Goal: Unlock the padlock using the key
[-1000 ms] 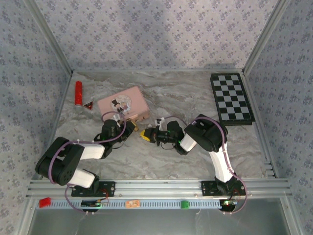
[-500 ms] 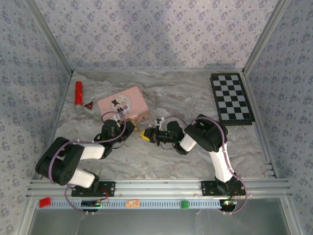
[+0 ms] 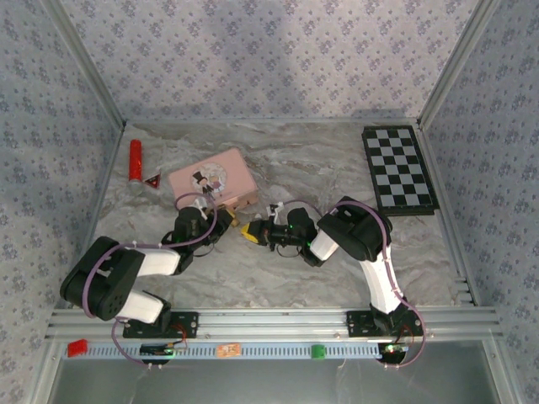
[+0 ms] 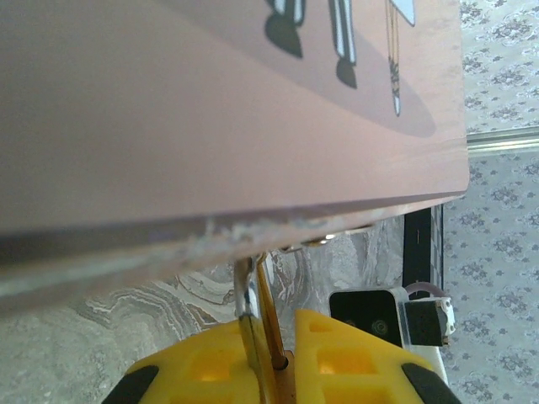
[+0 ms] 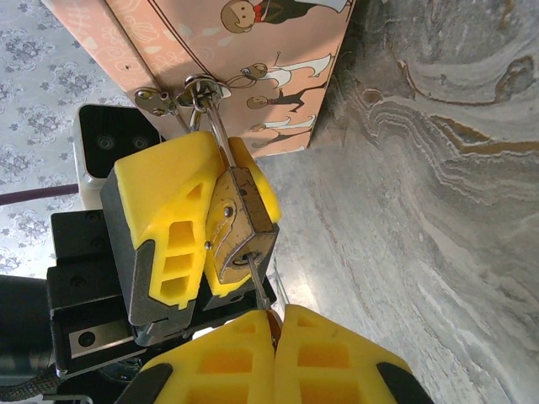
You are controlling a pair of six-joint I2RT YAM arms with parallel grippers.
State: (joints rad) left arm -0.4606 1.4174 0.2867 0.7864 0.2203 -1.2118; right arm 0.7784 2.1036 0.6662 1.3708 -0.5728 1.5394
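Centre frame in the right wrist view, the jaws of the left gripper (image 5: 215,202) pinch the brass padlock (image 5: 240,223), its shackle hooked through the hasp of the pink tin (image 5: 244,50) at upper left. At the bottom, the jaws of the right gripper (image 5: 274,328) are pressed together on the key (image 5: 257,282), whose tip meets the padlock's lower end.

Your padlock (image 5: 240,220) was a small brass block with a scuffed face and a thin steel shackle. The shackle was threaded through the hasp loop (image 5: 199,87) on the edge of the pink tin (image 5: 253,50). It sat tilted, just clear of the tin, with the keyhole end pointing away from it. Your key (image 5: 257,284) had its thin blade in that keyhole, in line with the body. Its head was hidden, so you couldn't tell its shape.
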